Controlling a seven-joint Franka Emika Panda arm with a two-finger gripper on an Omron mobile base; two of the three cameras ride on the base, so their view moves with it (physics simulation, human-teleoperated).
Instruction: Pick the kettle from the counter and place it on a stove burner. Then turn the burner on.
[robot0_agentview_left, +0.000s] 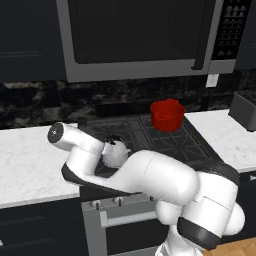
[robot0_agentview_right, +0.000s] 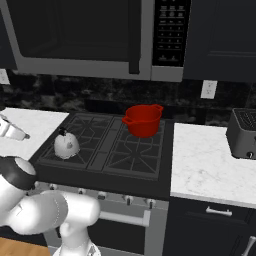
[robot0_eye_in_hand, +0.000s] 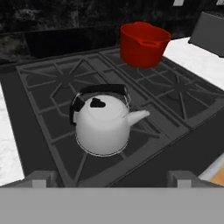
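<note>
Open gripper (robot0_eye_in_hand: 111, 177), holding nothing, just in front of the kettle (robot0_eye_in_hand: 104, 124) sitting upright on a stove burner (robot0_eye_in_hand: 65, 127).

White glossy arm (robot0_agentview_left: 165, 180), fat rounded links, dark grey bands at joints; round grey end cap with small dots, maybe screws. Hand (robot0_eye_in_hand: 112, 177) fingertips look grey, blocky.

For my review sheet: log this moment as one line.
kettle: on front-left stove burner | gripper: open, apart from kettle | red pot: rear burner
</note>
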